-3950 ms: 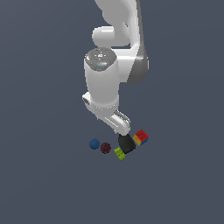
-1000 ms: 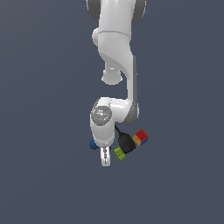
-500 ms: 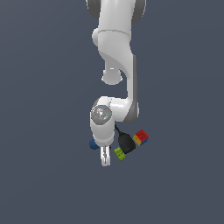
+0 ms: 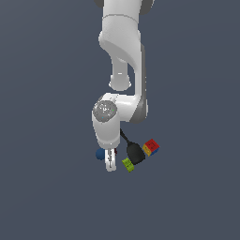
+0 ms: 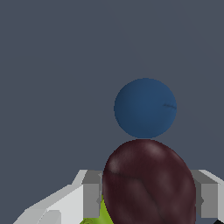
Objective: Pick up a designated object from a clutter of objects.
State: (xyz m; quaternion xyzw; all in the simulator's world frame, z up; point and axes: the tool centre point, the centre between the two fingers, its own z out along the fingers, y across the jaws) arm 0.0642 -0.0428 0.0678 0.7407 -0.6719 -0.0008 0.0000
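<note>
My end effector has started lifting from the clutter, fingers pressed on either side of the maroon ball, gripping it. The blue ball sits just beside it. The spatula, green block and cube lie on the exterior view's right.

- Dark red ball: deep maroon, faint darker veins and a soft pale sheen across its skin.
- Blue ball: plain, smooth, dark blue, one tiny dark mark.
- Lime-green block: bright lime, dark specks on its face.
- Multicoloured cube: red on top, yellow and blue on the sides.
- Spatula: solid black, head and handle alike.
- Tool: white body, grey finger pads.
- Arm: glossy white, grey at the joints.
- Table: flat slate grey-blue all over.
</note>
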